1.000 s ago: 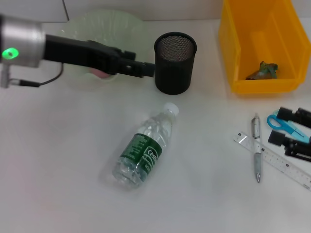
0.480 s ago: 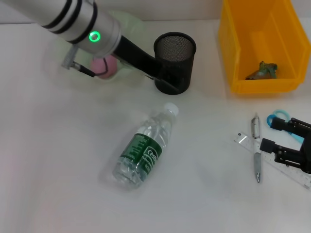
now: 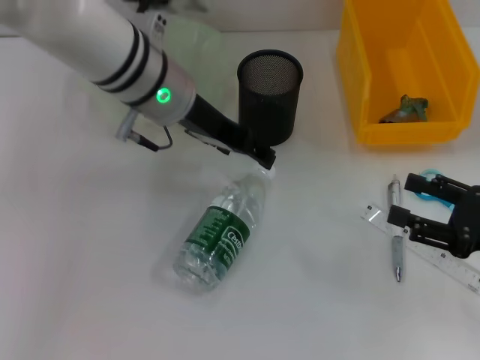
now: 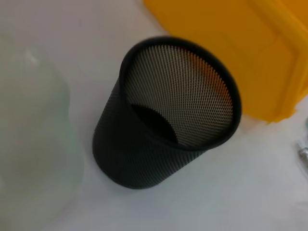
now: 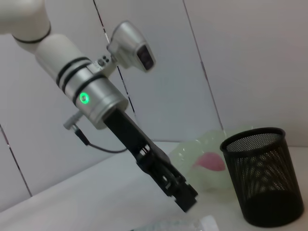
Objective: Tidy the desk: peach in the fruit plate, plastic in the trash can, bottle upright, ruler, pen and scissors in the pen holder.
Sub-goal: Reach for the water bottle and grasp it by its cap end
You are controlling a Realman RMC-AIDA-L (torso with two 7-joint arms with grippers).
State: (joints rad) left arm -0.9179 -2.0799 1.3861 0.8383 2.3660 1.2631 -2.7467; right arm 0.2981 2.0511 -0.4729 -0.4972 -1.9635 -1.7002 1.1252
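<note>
In front of you, the clear plastic water bottle with a green label point(image 3: 220, 238) lies on its side mid-table, cap toward the black mesh pen holder point(image 3: 270, 97) behind it. Left of the holder sits the translucent fruit plate point(image 5: 204, 156) with the pink peach point(image 5: 210, 161) in it; right stands the yellow plastic bin point(image 3: 401, 67). The silver pen point(image 3: 396, 236), clear ruler point(image 3: 431, 253) and blue-handled scissors point(image 3: 431, 182) lie before the bin.

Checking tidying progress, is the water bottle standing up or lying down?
Lying down. The water bottle rests on its side on the table, cap toward the left gripper.
</note>
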